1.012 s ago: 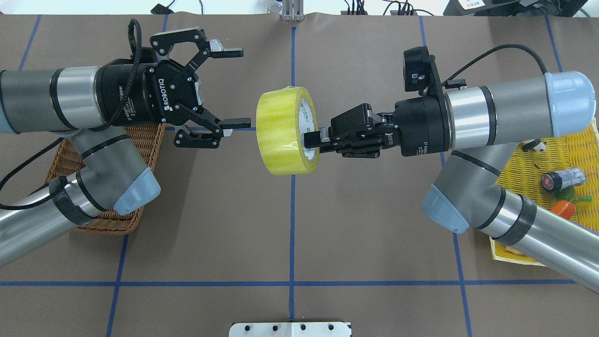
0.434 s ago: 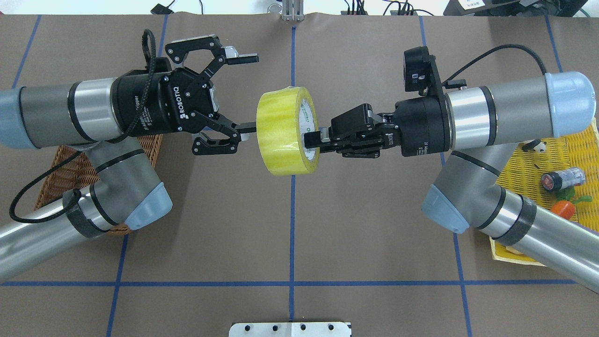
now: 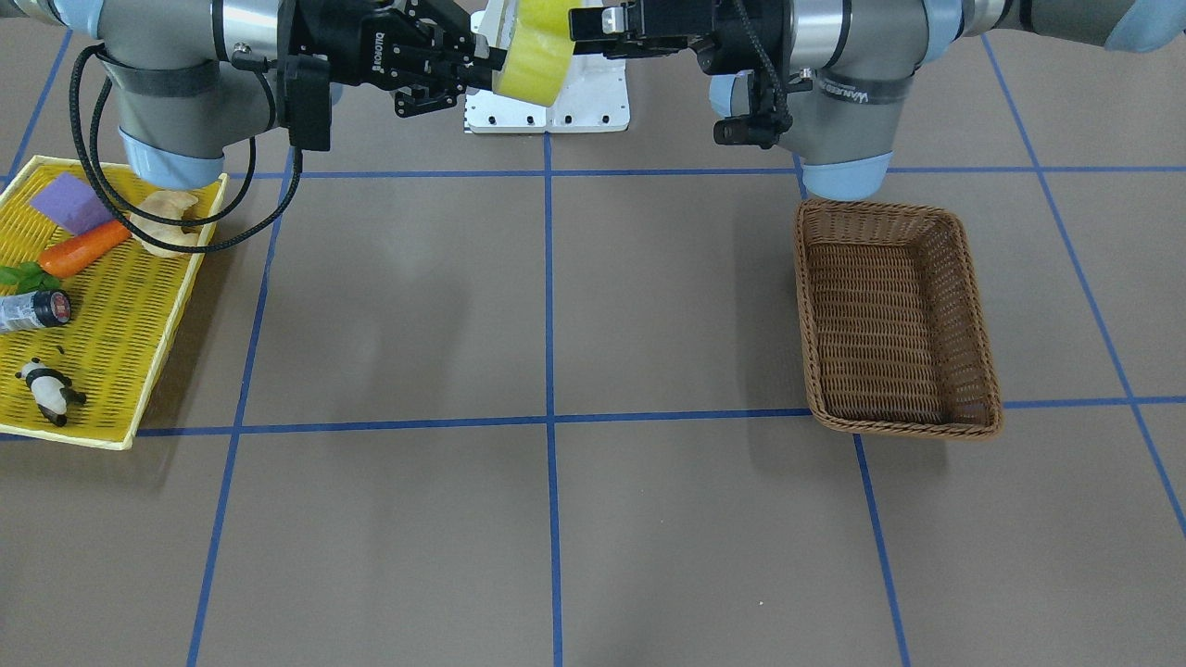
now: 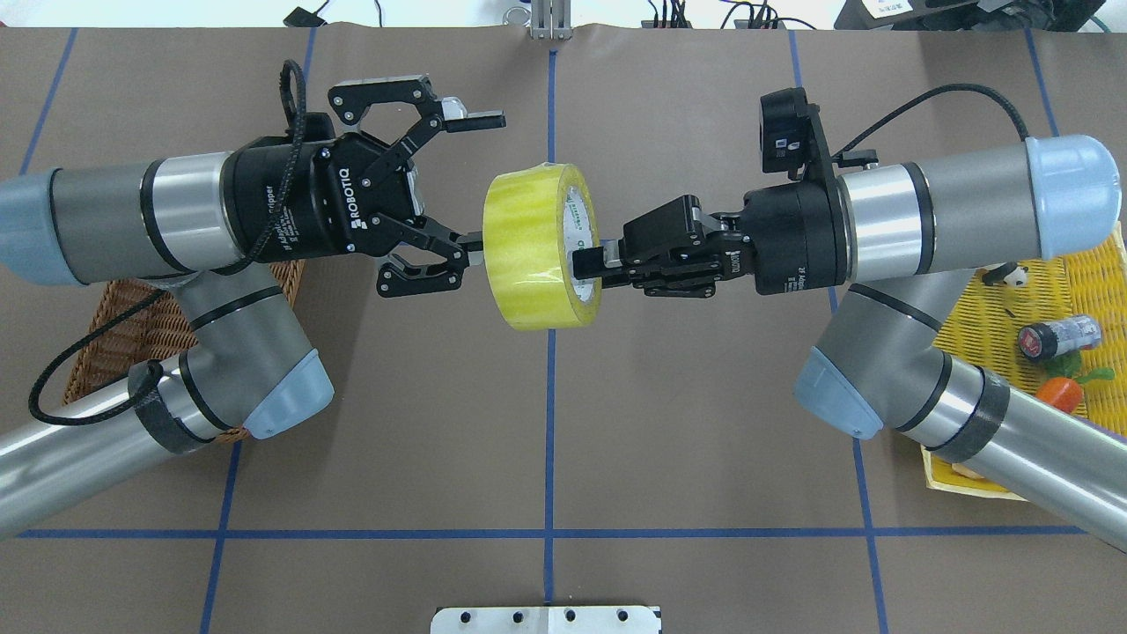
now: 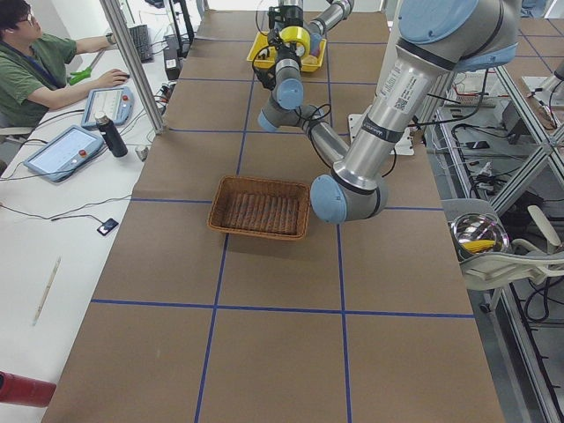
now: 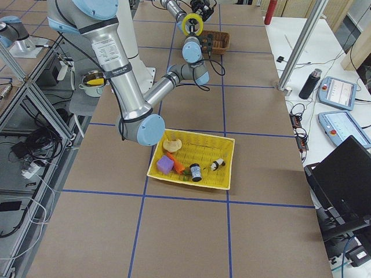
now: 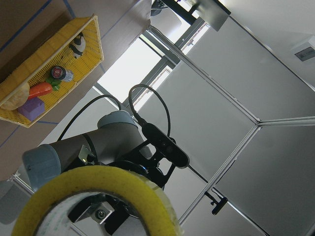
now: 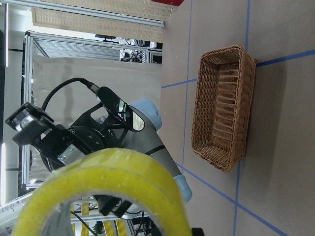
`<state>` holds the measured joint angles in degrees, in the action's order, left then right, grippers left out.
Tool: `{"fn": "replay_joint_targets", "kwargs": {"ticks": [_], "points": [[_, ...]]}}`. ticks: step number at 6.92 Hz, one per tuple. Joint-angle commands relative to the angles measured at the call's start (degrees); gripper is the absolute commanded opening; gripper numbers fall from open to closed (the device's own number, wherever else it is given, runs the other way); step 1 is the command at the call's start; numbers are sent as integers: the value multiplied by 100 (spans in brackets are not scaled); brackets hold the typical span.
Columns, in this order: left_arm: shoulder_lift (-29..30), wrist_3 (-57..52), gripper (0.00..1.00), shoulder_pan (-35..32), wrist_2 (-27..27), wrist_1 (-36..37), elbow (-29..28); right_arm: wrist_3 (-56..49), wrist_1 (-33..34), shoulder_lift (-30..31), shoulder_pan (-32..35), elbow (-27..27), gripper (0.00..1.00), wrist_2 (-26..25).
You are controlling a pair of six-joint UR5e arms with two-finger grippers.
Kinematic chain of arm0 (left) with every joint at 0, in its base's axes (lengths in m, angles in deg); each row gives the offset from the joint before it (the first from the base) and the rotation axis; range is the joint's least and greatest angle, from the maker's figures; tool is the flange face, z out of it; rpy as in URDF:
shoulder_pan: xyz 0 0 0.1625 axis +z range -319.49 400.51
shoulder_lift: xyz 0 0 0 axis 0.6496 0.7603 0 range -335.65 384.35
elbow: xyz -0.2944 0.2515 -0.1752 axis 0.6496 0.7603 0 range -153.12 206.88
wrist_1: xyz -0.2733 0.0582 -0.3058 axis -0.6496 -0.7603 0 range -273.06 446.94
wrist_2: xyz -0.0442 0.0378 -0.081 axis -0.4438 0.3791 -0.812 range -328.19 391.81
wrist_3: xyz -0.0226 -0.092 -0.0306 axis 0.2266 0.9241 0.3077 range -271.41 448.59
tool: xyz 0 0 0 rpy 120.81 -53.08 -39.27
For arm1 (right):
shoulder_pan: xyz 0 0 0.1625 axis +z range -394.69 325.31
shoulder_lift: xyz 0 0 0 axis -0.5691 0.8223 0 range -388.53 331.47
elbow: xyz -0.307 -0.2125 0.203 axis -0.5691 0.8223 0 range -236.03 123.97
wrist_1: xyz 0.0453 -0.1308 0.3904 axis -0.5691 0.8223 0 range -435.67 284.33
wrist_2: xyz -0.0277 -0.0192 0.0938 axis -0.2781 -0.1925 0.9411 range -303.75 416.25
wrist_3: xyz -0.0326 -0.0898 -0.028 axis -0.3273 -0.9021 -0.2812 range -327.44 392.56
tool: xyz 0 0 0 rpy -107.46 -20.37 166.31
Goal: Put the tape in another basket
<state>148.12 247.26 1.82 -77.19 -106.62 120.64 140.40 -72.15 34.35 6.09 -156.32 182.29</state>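
Note:
The yellow tape [image 4: 533, 251] hangs on edge in mid-air over the table's middle. My right gripper [image 4: 584, 264] is shut on the tape's rim from the right, one finger inside the pale core. My left gripper [image 4: 489, 180] is open just left of the tape; its near fingertip [image 4: 474, 239] reaches the tape's left face and its far finger stands apart. The tape fills the bottom of the left wrist view [image 7: 98, 196] and of the right wrist view [image 8: 113, 177]. The brown wicker basket [image 3: 808, 306] stands empty on the robot's left side, partly under the left arm [image 4: 114, 326].
A yellow mesh tray [image 3: 120, 371] on the robot's right side holds a carrot, a purple block, a small bottle, a panda figure and a pale object. A white mounting plate [image 4: 546, 619] sits at the table's near edge. An operator [image 5: 35, 62] sits beyond the far long side.
My left arm has moved right toward the tape, gripper still open; its near finger now reaches the roll. My right gripper and the tape have not moved.

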Motion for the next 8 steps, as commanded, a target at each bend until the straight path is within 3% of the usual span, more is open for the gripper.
{"fn": "replay_joint_targets", "kwargs": {"ticks": [1,3,7,8], "points": [[24,-20,69,63,2,2,-16,0,0,-4,0,0,0,0],[24,-29,57,90,-7,-7,-7,0,0,5,9,9,0,0],[-28,-47,47,90,-7,-16,-16,0,-9,22,9,0,0,9],[-38,-47,40,90,-16,-25,-16,-9,-9,22,9,0,0,0]]}}
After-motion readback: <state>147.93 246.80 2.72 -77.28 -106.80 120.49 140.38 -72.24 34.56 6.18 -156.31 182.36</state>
